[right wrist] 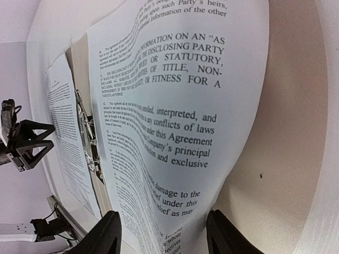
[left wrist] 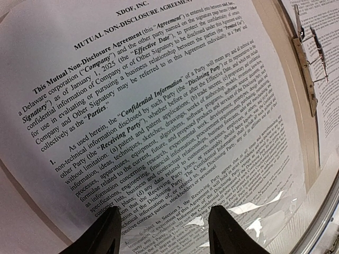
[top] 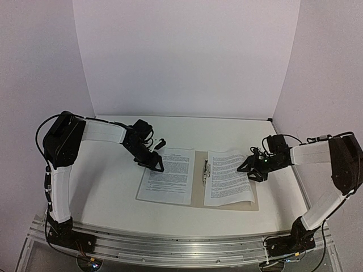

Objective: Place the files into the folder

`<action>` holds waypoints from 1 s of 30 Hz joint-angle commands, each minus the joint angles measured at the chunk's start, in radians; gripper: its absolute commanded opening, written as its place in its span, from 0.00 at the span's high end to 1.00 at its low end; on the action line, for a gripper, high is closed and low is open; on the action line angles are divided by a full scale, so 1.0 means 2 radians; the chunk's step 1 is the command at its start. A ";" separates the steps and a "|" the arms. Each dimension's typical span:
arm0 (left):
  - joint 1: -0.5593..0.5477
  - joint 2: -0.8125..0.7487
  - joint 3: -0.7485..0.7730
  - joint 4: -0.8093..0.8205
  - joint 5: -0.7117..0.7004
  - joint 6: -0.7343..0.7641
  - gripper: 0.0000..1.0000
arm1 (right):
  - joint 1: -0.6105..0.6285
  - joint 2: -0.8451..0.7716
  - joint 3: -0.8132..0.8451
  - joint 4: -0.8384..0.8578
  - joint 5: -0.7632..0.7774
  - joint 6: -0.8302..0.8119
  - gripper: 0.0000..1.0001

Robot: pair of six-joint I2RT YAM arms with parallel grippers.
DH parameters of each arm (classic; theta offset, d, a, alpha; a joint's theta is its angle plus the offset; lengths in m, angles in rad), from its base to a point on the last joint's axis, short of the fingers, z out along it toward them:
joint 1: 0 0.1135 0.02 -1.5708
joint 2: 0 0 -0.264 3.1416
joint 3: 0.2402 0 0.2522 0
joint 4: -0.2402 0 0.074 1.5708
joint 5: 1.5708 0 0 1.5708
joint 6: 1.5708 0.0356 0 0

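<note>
The beige folder (top: 197, 191) lies open flat in the middle of the table, its metal clip (top: 206, 169) at the spine. One printed sheet (top: 168, 177) lies over the left cover and stops just short of its left edge. The other sheet (top: 228, 180) lies on the right cover, its right edge bowed upward. My left gripper (top: 153, 162) is open just above the left sheet's top (left wrist: 159, 106), fingers (left wrist: 112, 227) apart. My right gripper (top: 253, 169) is open at the right sheet's lifted edge (right wrist: 175, 106), which arches between the fingers (right wrist: 108, 233) over the cover (right wrist: 280, 132).
White backdrop walls close the table at the back and sides. An aluminium rail (top: 181, 246) runs along the near edge by the arm bases. The clip also shows in the left wrist view (left wrist: 310, 58) and the right wrist view (right wrist: 87, 132).
</note>
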 commanded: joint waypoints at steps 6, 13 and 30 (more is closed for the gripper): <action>-0.001 0.006 -0.016 -0.017 -0.001 -0.006 0.43 | 0.030 0.023 0.054 -0.067 0.074 -0.027 0.40; -0.001 0.006 -0.019 -0.016 0.001 -0.006 0.43 | 0.050 0.016 0.084 -0.107 0.143 -0.030 0.32; -0.001 0.003 -0.019 -0.016 0.001 -0.004 0.43 | 0.084 0.014 0.151 -0.184 0.246 -0.028 0.15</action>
